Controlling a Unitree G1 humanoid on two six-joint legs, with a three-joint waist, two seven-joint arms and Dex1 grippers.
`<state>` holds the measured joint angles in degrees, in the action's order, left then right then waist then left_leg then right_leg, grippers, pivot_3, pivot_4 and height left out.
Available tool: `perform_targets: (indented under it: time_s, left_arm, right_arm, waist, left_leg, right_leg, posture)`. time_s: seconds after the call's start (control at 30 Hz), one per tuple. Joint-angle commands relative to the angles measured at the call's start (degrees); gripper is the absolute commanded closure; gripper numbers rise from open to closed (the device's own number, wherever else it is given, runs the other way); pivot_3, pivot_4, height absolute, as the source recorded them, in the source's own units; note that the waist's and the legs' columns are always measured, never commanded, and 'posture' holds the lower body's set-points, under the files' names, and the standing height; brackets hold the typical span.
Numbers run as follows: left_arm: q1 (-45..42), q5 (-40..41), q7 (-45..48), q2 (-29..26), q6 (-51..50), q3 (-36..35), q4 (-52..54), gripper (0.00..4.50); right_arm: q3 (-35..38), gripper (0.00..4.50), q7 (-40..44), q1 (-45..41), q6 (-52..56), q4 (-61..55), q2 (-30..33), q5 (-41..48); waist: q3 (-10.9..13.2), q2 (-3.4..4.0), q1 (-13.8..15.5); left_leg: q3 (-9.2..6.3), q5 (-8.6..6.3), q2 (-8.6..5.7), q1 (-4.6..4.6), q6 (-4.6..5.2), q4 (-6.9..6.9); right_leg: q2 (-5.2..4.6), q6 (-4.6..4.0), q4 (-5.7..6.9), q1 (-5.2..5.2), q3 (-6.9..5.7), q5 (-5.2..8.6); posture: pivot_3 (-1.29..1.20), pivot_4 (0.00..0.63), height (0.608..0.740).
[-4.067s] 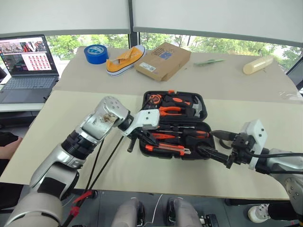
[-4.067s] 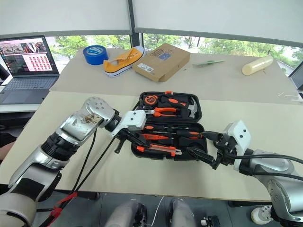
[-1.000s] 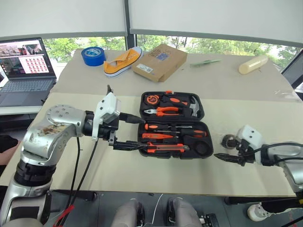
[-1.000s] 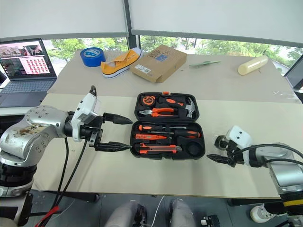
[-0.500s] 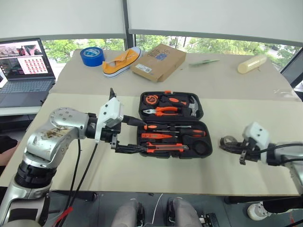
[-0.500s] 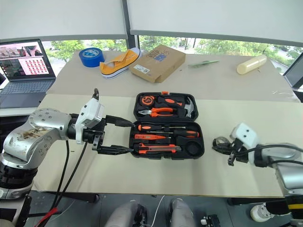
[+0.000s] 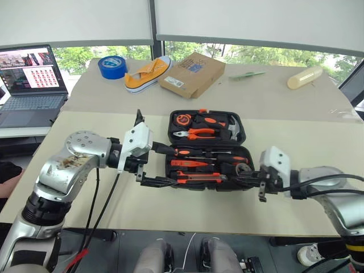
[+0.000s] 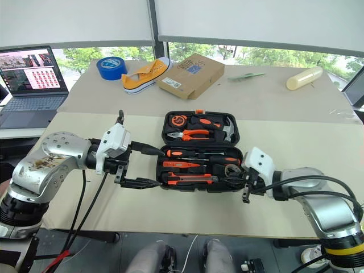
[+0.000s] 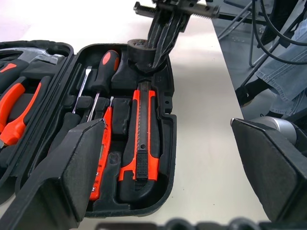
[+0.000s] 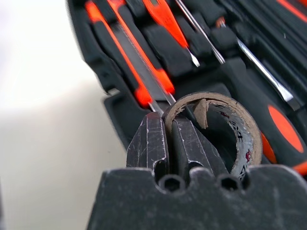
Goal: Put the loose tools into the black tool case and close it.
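beige table carrying the black tool case lying open between the two hands. right hand pinching the rim of the small grey tape roll, holding it just over the round empty pocket at the case's corner nearest that hand. left hand spreading wide at the opposite end of the case, gripping nothing. sitting already in their slots ahead of the left hand: two screwdrivers, one with a black-and-orange handle, one slim orange tester screwdriver, one utility knife. judging from this, one loose tool remaining: the tape roll, not yet seated. after that, only folding the lid over and latching.
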<state>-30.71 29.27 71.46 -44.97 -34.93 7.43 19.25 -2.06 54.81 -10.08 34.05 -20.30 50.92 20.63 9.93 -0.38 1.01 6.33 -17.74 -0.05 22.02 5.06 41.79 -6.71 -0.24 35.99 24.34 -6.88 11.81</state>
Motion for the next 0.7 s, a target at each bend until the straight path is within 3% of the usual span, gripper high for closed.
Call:
perform_targets:
  time_s: [0.03, 0.37, 0.43, 0.5, 0.7]
  left_arm:
    - [-1.1, 0.0, 0.0, 0.0, 1.4, -0.6, 0.1, 0.0]
    - [-1.8, -0.6, -0.4, -0.3, 1.6, -0.7, -1.2, 0.0]
    - [-2.4, -1.1, -0.4, -0.2, 2.1, -0.5, -2.2, 0.0]
    - [-2.8, -1.3, -0.5, 0.1, 2.3, -0.2, -2.8, 0.0]
    - [-2.1, -5.7, -6.4, 2.2, 1.8, 1.1, -7.7, 0.0]
  right_arm:
    - [0.1, 4.43, -0.4, 0.3, -0.2, 0.5, 1.6, -2.2]
    - [3.8, 1.19, 4.5, 2.8, 4.9, -7.2, 3.2, 6.5]
    - [5.1, 0.36, 4.8, 3.8, 4.8, -8.0, 4.5, 6.5]
    - [5.9, 0.02, 4.7, 4.3, 4.0, -7.9, 5.4, 6.0]
    - [12.8, 0.02, 3.0, -0.1, 6.1, -0.7, 5.2, 8.3]
  waist:
    - [0.0, 0.0, 0.0]
    - [0.0, 0.0, -0.1]
    - [0.0, 0.0, 0.0]
    - [0.0, 0.0, 0.0]
    - [0.0, -0.01, 0.0]
  left_leg:
    - [0.0, 0.0, 0.0, 0.0, 0.0, 0.0]
    - [-0.03, 0.0, 0.03, -0.01, 0.0, -0.03]
    - [-0.02, 0.0, 0.0, 0.0, 0.0, -0.03]
    - [-0.02, 0.0, 0.01, 0.01, 0.01, -0.02]
    - [-0.01, 0.0, 0.01, 0.0, 0.01, -0.03]
  right_leg:
    - [0.1, 0.0, 0.0, 0.0, 0.0, 0.0]
    - [0.15, 0.0, -0.02, -0.01, -0.01, 0.0]
    - [0.15, 0.0, 0.0, -0.01, -0.01, 0.0]
    - [0.14, 0.01, -0.02, -0.02, -0.01, 0.0]
    - [0.14, 0.0, -0.04, -0.01, 0.01, 0.0]
  posture:
    - [0.0, 0.15, 0.731]
    - [0.0, 0.15, 0.731]
    - [0.0, 0.15, 0.731]
    - [0.0, 0.15, 0.731]
    - [0.0, 0.15, 0.731]
